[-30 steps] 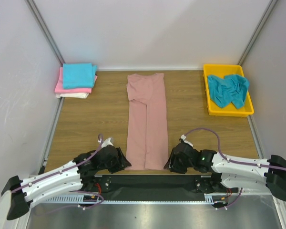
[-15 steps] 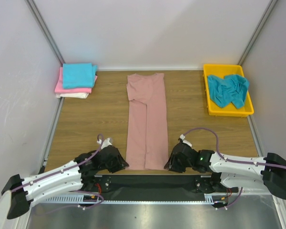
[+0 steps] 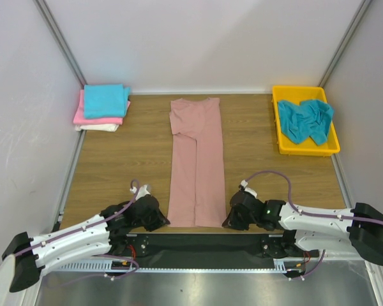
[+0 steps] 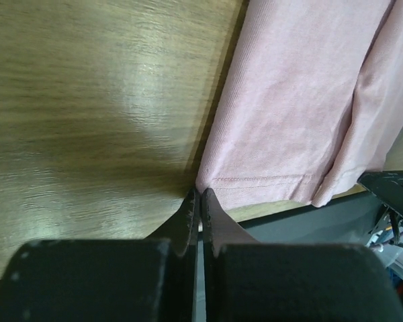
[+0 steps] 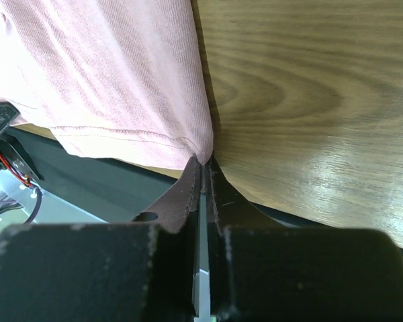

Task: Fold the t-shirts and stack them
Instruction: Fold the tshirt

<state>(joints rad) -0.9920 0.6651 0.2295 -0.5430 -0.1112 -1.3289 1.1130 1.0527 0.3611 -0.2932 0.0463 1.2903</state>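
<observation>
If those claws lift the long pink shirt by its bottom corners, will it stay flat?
Probably not: the dusty-pink t-shirt is thin, limp cloth, so it should sag between the left gripper and right gripper, each pinched shut at a hem corner. It looks light. Its folded-in sides may fall open.

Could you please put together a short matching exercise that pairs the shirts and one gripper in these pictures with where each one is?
Things:
1. pink shirt
2. crumpled teal shirt
3. pile of folded shirts
4. right gripper

Places:
A. in the yellow tray
B. far left corner of the table
C. laid flat down the middle
D. shut on the pink shirt's near right corner

Pairs: 1-C, 2-A, 3-B, 4-D.
</observation>
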